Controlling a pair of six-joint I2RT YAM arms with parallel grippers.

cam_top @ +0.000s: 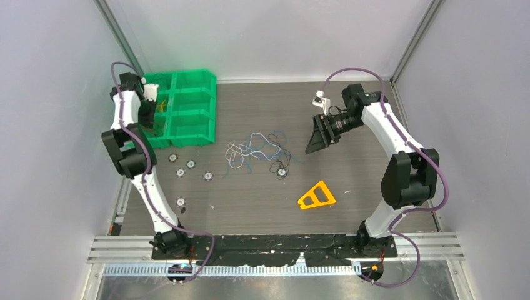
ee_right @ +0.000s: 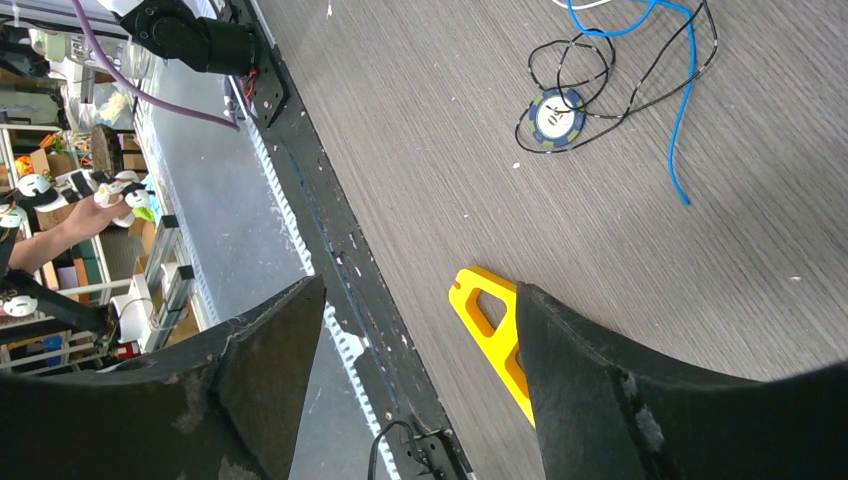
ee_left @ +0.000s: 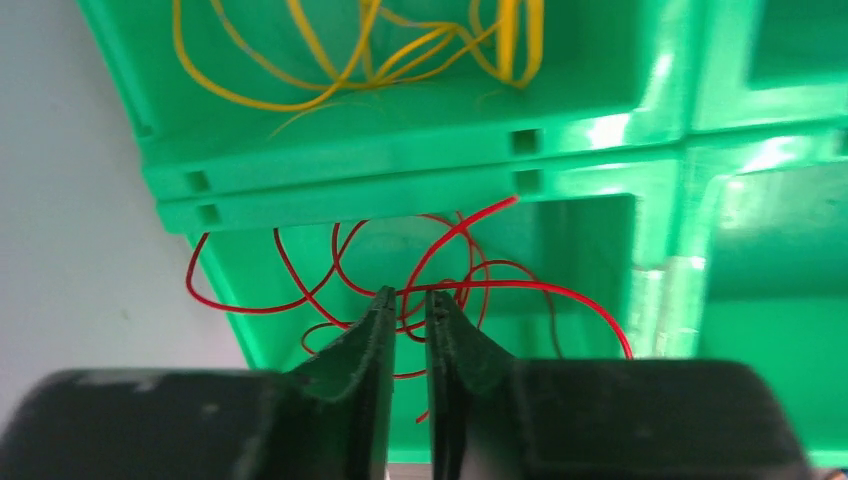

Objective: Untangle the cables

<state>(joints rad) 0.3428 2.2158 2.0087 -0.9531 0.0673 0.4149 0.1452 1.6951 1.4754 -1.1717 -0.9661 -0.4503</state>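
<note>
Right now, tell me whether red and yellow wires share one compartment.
No: a green bin wall separates the yellow wires from the red wires.

We're getting bright, even light across the table (cam_top: 250, 200), soft shadows only. Glare whitens the green bin (ee_left: 610, 130) rims, and the left gripper (ee_left: 410, 298) looks dark and blurry up close.

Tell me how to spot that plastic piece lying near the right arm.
On the table, between the wire tangle and the right arm's base, lies a flat triangle. It alone is bright yellow with cut-out holes; its neighbours are thin wires and round discs.
</note>
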